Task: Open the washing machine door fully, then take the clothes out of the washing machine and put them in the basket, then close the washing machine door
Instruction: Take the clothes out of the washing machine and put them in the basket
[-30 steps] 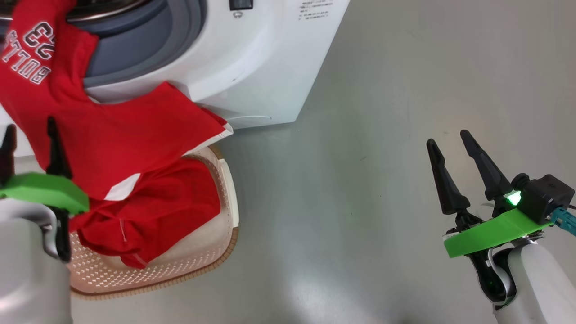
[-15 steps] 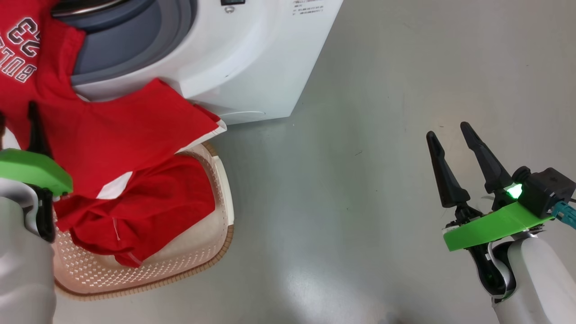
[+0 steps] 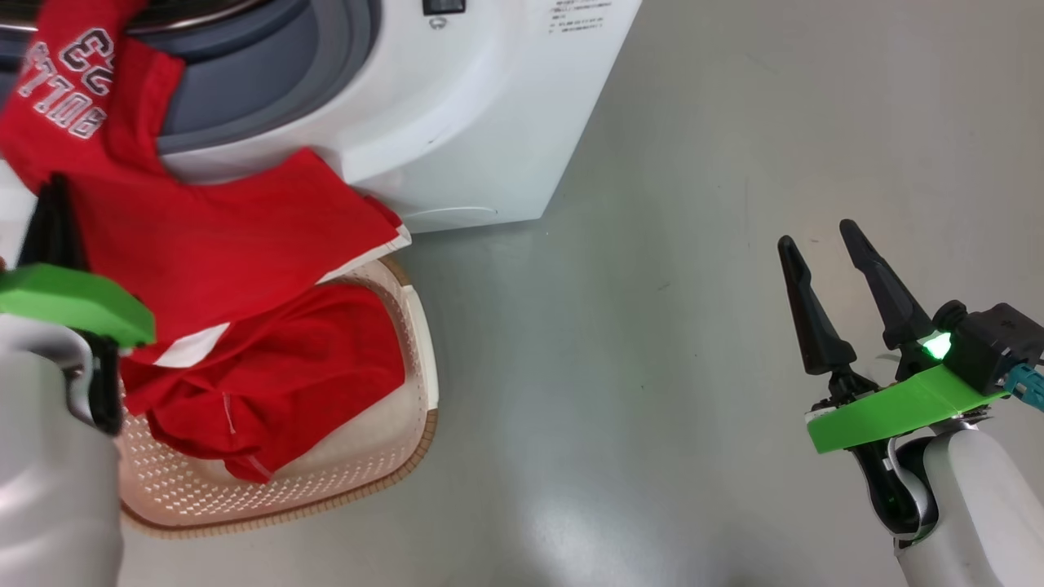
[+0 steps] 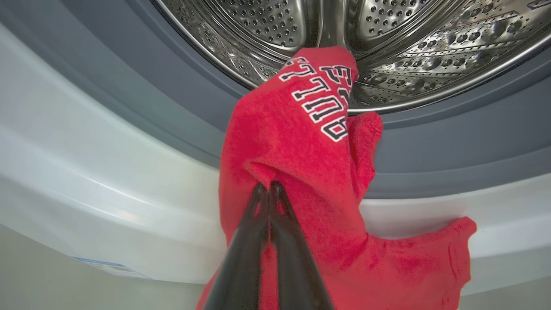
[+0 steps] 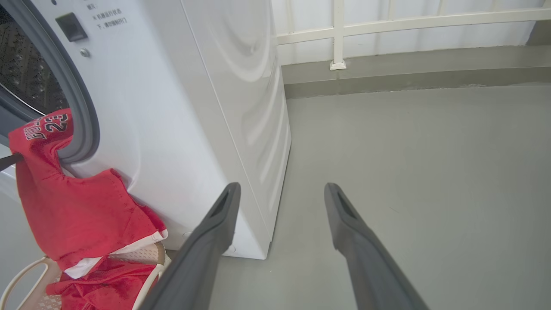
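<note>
Your left gripper [image 4: 269,188] was pinched shut on a fold of the clothes [image 4: 301,142], which draped from the mouth of the washing machine [image 3: 457,106] down over the basket [image 3: 426,383]. Soft, light, floppy jersey; a bunched fold seemed the surest hold. Your right gripper [image 3: 816,236] hung spread, empty.

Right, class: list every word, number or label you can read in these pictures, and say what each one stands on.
"BULL": dark, white-edged letters on the clothes; any further letters are folded out of sight.
"23": beside those letters on the same red garment, clearest in the right wrist view.
Printed lines high on the washing machine: too small to read.
Label low on its front: blurred, unreadable.
</note>
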`<state>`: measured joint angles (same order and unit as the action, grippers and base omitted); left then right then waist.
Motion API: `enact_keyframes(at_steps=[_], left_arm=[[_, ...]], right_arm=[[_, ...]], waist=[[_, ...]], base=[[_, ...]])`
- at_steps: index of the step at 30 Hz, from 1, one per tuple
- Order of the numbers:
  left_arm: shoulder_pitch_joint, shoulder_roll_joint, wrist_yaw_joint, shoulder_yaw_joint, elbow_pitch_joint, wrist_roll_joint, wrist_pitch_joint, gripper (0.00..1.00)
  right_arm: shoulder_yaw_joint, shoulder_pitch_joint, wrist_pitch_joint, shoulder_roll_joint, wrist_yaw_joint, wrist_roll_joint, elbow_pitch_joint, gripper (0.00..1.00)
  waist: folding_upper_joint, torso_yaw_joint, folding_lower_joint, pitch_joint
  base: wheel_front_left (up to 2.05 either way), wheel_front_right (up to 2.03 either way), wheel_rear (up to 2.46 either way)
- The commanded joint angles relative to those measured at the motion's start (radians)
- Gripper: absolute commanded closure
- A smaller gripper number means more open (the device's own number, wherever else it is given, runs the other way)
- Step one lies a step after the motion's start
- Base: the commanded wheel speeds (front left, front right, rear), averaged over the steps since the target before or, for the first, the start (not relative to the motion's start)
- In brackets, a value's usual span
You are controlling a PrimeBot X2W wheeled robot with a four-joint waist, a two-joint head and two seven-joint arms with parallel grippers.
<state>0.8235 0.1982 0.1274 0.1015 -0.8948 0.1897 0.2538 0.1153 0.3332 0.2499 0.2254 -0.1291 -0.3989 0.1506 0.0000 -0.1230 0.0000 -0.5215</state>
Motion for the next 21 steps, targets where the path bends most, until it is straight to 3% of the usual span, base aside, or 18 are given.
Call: enact_keyframes(at_steps=[1, 21], left_arm=[[-0.043, 0.039, 0.003, 0.014, 0.037, 0.013, 0.008, 1.00], [-0.470, -0.084, 0.003, -0.022, 0.445, 0.019, 0.008, 1.00]], right_arm=[[0.013, -0.015, 0.012, 0.009, -0.002, 0.010, -0.023, 0.00], [0.015, -0.055, 0.012, 0.019, -0.002, 0.010, -0.023, 0.00]], waist=[[0.0000, 0.008, 0.0000, 0.009], [0.0000, 0.042, 0.0000, 0.072]], base=[[0.00, 0.00, 0.00], [0.00, 0.00, 0.00]])
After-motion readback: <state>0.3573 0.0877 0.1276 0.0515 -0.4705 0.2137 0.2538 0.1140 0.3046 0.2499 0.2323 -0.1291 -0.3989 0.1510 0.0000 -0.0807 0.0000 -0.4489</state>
